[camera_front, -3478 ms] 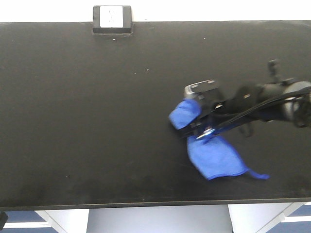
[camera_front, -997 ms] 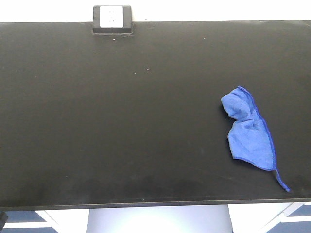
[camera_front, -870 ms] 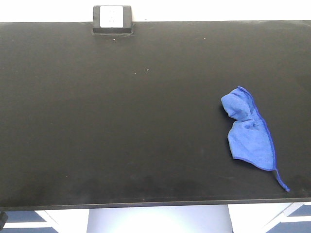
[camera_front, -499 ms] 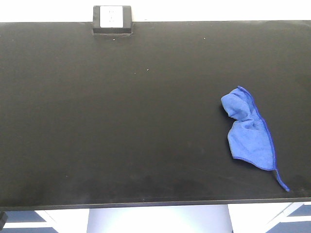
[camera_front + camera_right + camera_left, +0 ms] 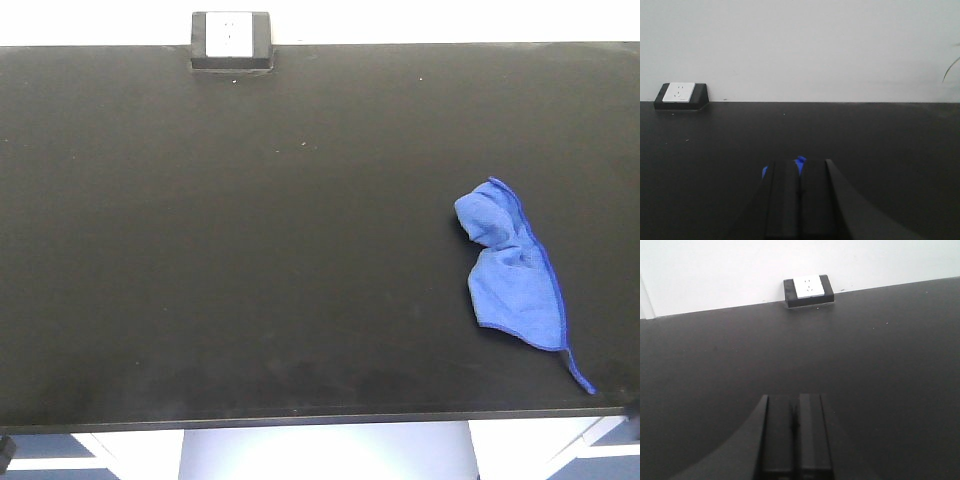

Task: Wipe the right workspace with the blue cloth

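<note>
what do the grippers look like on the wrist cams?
Both look alike: the left gripper and right gripper each show two flat, matte black rectangular jaws side by side, flaring into a smooth dark housing at the bottom. No cables, markings or labels visible.

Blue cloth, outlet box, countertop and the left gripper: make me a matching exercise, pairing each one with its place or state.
Things:
1. blue cloth
2. outlet box
3. black countertop
4. left gripper

Descriptions:
A. jaws together, holding nothing
B. at the far edge against the white wall
C. lying crumpled on the right side, thin tail trailing toward the near edge
D. wide, matte, bearing the other things

Pairs: 1-C, 2-B, 3-D, 4-A
</note>
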You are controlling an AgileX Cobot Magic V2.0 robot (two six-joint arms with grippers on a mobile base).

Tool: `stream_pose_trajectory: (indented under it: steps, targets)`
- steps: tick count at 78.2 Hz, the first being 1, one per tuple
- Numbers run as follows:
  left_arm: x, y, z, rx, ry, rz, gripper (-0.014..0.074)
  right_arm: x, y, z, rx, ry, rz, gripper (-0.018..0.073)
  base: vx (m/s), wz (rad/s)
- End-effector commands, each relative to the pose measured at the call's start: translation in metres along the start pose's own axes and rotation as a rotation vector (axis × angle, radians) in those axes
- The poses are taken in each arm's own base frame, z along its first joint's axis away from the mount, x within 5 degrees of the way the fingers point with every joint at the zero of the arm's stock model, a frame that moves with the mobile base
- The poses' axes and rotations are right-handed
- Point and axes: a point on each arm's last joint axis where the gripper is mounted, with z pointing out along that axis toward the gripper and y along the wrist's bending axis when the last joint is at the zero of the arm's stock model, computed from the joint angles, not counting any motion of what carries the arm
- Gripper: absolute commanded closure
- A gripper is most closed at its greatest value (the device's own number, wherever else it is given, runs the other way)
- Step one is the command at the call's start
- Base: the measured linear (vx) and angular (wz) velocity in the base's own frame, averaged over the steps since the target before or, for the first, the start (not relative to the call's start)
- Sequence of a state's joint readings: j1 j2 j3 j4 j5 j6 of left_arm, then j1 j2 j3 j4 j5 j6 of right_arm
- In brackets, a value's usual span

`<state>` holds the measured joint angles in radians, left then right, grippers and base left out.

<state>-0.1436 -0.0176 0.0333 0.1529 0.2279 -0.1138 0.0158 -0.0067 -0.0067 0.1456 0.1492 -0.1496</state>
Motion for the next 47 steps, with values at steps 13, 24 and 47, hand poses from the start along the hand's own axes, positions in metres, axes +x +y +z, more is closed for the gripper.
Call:
stream_pose_trajectory:
  steps: [13, 24, 47]
  targets:
    - [-0.0158, -0.0009, -0.0025, 0.016, -0.106, -0.003, 0.0603, 0.0009, -0.0023, 0.001, 0.019, -0.137, 0.113, 0.0567, 0.0, 0.0]
    - [-0.0158, -0.0009, -0.0025, 0.016, -0.106, -0.003, 0.0603, 0.001, -0.0022, 0.001, 0.02, -0.135, 0.087, 0.0567, 0.0, 0.0]
    - [-0.0158, -0.0009, -0.0025, 0.016, -0.106, -0.003, 0.0603, 0.001, -0.0022, 0.001, 0.02, -0.135, 0.087, 0.0567, 0.0, 0.0]
